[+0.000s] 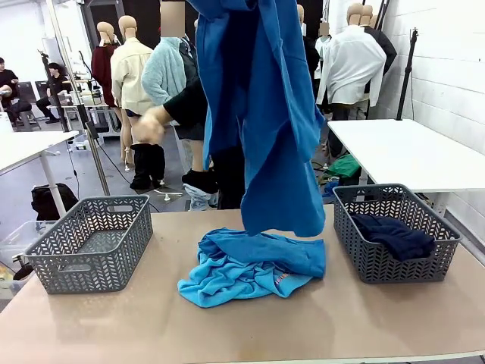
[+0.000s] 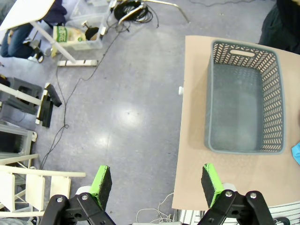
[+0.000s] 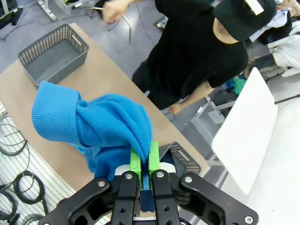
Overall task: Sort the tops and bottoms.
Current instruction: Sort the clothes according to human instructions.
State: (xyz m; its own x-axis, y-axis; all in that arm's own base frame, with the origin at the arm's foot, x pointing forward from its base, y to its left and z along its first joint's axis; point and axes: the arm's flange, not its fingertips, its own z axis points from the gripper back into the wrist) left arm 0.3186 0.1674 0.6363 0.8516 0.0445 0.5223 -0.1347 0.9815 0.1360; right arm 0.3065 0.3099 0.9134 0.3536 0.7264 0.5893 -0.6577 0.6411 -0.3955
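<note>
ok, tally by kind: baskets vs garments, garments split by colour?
Baskets: 2, left and right
Blue tops: 2, one hanging from the right claw, one on the pile
Turquoise tops: 1
Navy garments: 1, in the right basket
Total: 6, as far as the pile shows

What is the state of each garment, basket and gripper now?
blue top: held up, hanging above the table.
pile of tops: crumpled on the table between the baskets.
navy bottoms: lying in the right basket.
left basket: empty.
left gripper: open, holding nothing.
right gripper: shut on the blue top.
</note>
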